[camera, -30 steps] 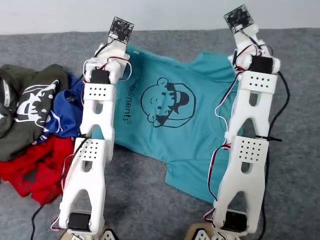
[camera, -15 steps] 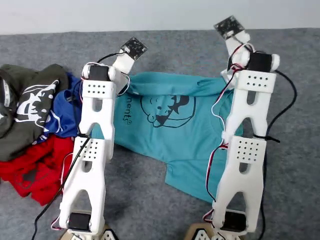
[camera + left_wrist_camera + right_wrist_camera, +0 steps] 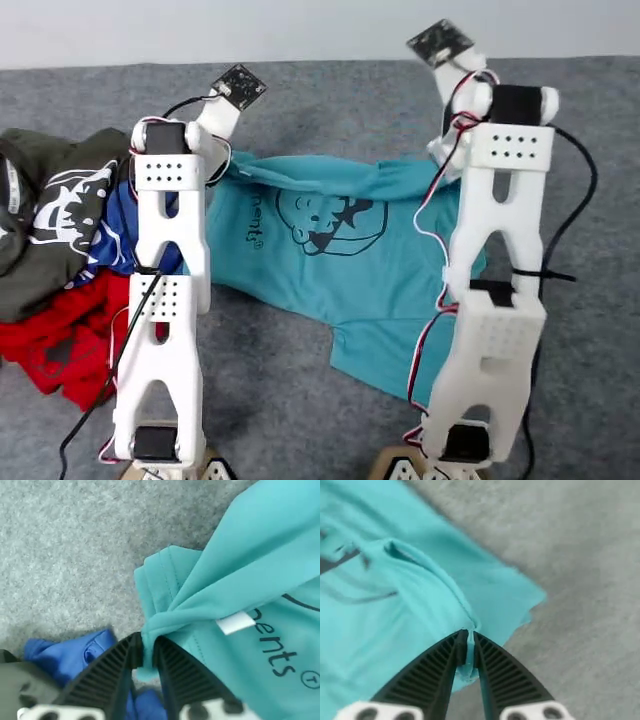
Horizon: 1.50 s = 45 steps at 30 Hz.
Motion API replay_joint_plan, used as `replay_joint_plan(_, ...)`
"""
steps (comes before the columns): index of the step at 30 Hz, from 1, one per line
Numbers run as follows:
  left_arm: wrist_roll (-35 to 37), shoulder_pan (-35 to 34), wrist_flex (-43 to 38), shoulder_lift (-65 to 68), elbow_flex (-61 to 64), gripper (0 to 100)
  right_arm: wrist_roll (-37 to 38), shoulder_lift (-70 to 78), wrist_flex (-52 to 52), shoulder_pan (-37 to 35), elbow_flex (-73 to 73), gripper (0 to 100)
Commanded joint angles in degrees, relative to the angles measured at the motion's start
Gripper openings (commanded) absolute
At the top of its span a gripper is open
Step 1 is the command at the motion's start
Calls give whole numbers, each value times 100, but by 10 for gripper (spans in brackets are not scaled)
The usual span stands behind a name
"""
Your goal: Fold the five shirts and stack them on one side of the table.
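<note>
A teal shirt (image 3: 320,250) with a dark cartoon print lies across the middle of the grey table, its far edge lifted and folded toward me. My left gripper (image 3: 145,652) is shut on a bunched fold of the teal shirt (image 3: 235,580) at its far left corner. My right gripper (image 3: 467,647) is shut on the teal shirt (image 3: 395,610) at its far right corner. In the high view the left arm (image 3: 170,250) and right arm (image 3: 500,230) stand along the shirt's two sides.
At the left edge lies a heap of shirts: an olive one (image 3: 55,215) with a white print, a blue one (image 3: 130,220) and a red one (image 3: 60,340). Blue cloth (image 3: 80,652) shows beside my left gripper. Bare grey table (image 3: 340,95) lies beyond the teal shirt.
Both grippers have pulled the teal shirt's far edge toward the near side, folding the top over the print. Both arms have drawn back.
</note>
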Motion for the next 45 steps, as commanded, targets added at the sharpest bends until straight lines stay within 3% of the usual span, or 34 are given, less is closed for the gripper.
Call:
replay_joint_plan(1,-44,-88,176,-492,119,2,44,-1121,242,-171,1187,10)
replay_joint_plan(9,-202,0,185,-1099,1297,2,53,-1560,215,-13,1987,10)
replay_joint_plan(18,-1002,35,185,-2760,3758,2,229,-2167,251,110,2163,10)
replay_joint_plan(28,-1644,193,167,-4255,6352,2,527,-3618,242,66,4554,10)
replay_joint_plan(37,-1662,167,158,-4255,6800,2,510,-4673,207,-251,6673,11)
replay_joint_plan(45,-1644,44,114,-4246,6800,2,527,-5473,233,-312,7095,11)
